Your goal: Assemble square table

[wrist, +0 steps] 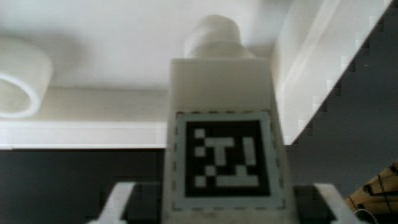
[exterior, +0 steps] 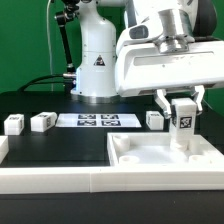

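Note:
My gripper (exterior: 183, 110) is shut on a white tagged leg (exterior: 184, 122) and holds it upright over the right part of the white square tabletop (exterior: 150, 158). In the wrist view the leg (wrist: 222, 120) fills the middle, its tag facing the camera and its screw tip pointing at the tabletop (wrist: 107, 110); my fingers (wrist: 143, 200) press on both its sides. Three more legs lie on the black table: two at the exterior view's left (exterior: 13, 124) (exterior: 43, 121) and one (exterior: 154, 119) just left of the held leg.
The marker board (exterior: 96, 120) lies flat in front of the robot base (exterior: 98, 70). A long white border wall (exterior: 60, 178) runs along the front edge, next to the tabletop. A round hole or boss (wrist: 22, 85) shows on the tabletop in the wrist view.

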Available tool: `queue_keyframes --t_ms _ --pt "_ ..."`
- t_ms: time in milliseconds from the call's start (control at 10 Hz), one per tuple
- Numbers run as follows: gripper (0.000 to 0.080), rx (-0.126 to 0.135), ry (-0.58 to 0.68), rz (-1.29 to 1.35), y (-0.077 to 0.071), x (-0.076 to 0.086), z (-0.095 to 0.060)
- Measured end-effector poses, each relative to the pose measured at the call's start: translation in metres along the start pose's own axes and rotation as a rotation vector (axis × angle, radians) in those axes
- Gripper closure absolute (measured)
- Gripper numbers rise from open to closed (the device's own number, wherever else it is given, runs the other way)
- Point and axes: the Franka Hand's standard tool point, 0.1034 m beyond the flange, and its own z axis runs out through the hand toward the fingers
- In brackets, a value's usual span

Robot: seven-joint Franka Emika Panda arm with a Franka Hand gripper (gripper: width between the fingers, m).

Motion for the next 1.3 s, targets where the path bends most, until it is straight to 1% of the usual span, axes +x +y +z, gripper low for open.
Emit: queue_keyframes --t_ms 200,300,800,1000,1300 --pt "0.0509 0.009 -0.003 -0.001 -0.004 0.012 0.002" --pt "0.0509 0.011 0.000 -0.003 -0.006 0.015 0.001" --pt "0.0509 0.011 -0.008 -0.006 -0.005 0.012 0.005" --pt "0.0509 0.016 0.000 -0.011 -0.005 0.024 0.011" --pt "0.0509 0.017 -0.004 -0.010 -0.006 0.022 0.015"
